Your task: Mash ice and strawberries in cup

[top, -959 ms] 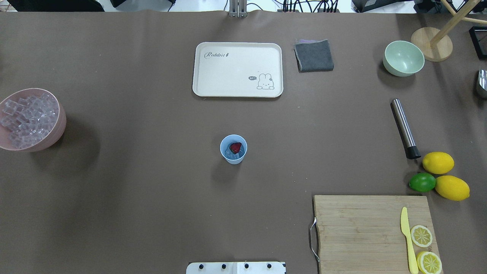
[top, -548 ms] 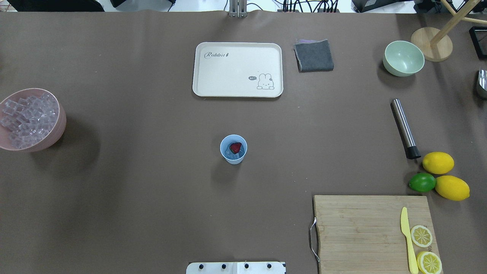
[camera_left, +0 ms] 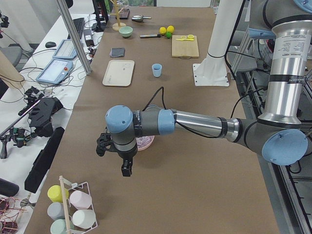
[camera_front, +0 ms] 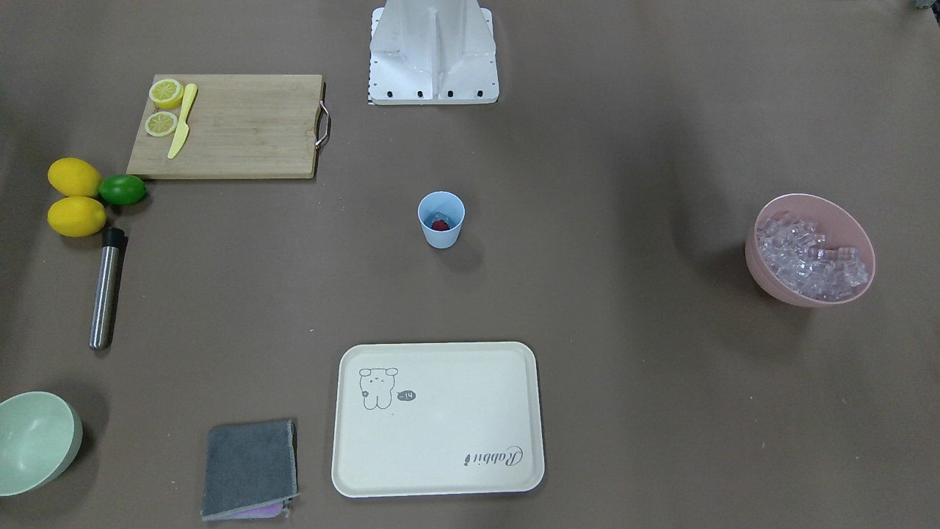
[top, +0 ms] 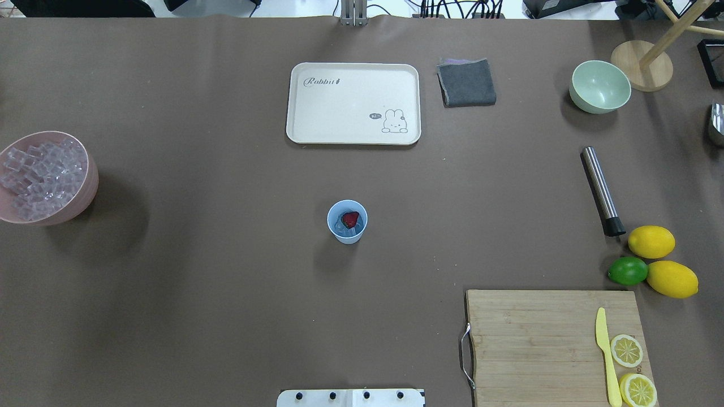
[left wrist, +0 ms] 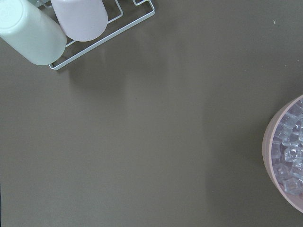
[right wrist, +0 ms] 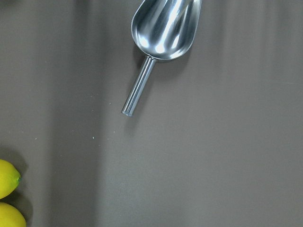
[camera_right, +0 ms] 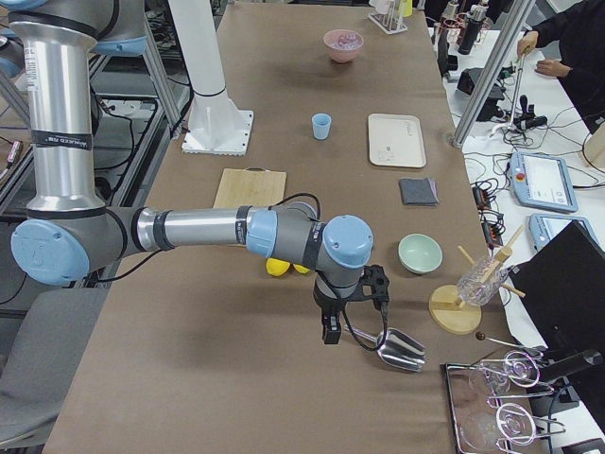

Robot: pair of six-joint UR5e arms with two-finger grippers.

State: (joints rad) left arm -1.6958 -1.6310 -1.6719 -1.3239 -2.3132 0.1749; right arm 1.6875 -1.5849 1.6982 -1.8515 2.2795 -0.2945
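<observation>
The light blue cup stands upright mid-table, also in the front-facing view. Inside it a red strawberry lies on a few ice cubes. More ice fills the pink bowl at the table's left end. A steel muddler lies far right. My left gripper hangs near the pink bowl, far from the cup. My right gripper hangs beyond the lemons, above a steel scoop. I cannot tell whether either is open or shut.
A cream tray, grey cloth and pale green bowl sit at the far side. The cutting board with knife and lemon slices is near right, next to lemons and a lime. A cup rack stands by the left arm.
</observation>
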